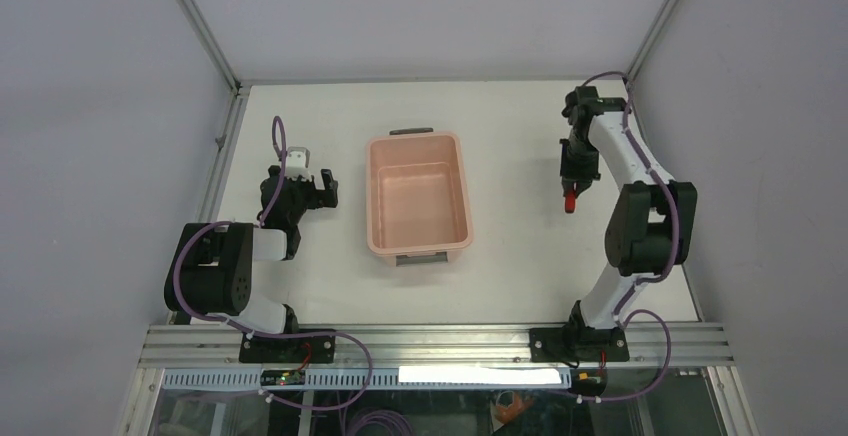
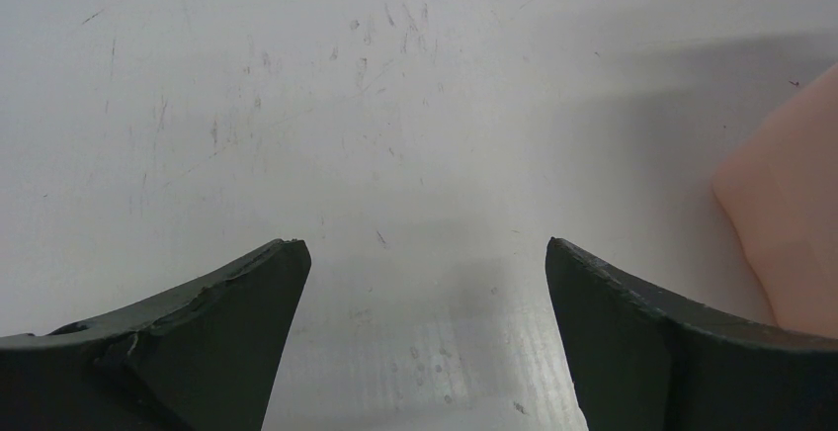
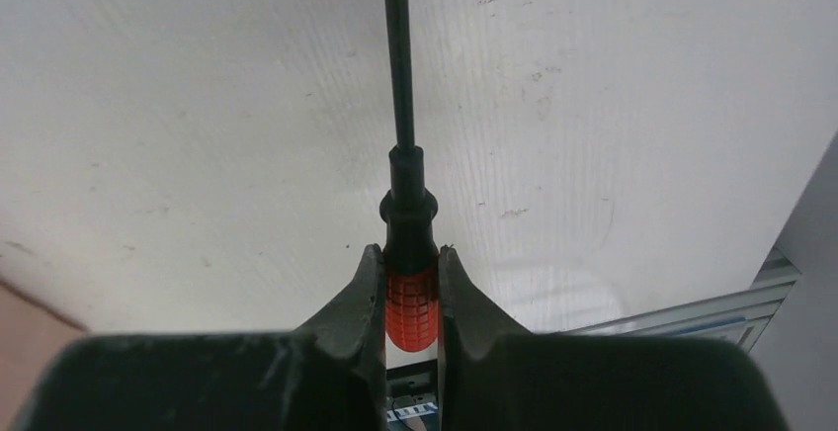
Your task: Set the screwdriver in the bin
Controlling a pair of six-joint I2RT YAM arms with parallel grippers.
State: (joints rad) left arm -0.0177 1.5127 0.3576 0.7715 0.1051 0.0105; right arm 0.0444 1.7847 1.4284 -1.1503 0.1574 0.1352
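Currently held: screwdriver [image 3: 409,298], red handle pinched in the right claw [image 3: 410,258], shaft jutting ahead.
Position: right of the bin [image 1: 372,201], well apart, seemingly above the tabletop [image 1: 505,291], ready to carry over.
Left claw [image 2: 425,253]: wide, empty, left of the bin, likely parked clear of the route.

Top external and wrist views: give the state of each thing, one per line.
bin: upright on the table, empty.
screwdriver: gripped by its red handle, outside the bin.
left gripper: open, holding nothing.
right gripper: shut on the screwdriver.
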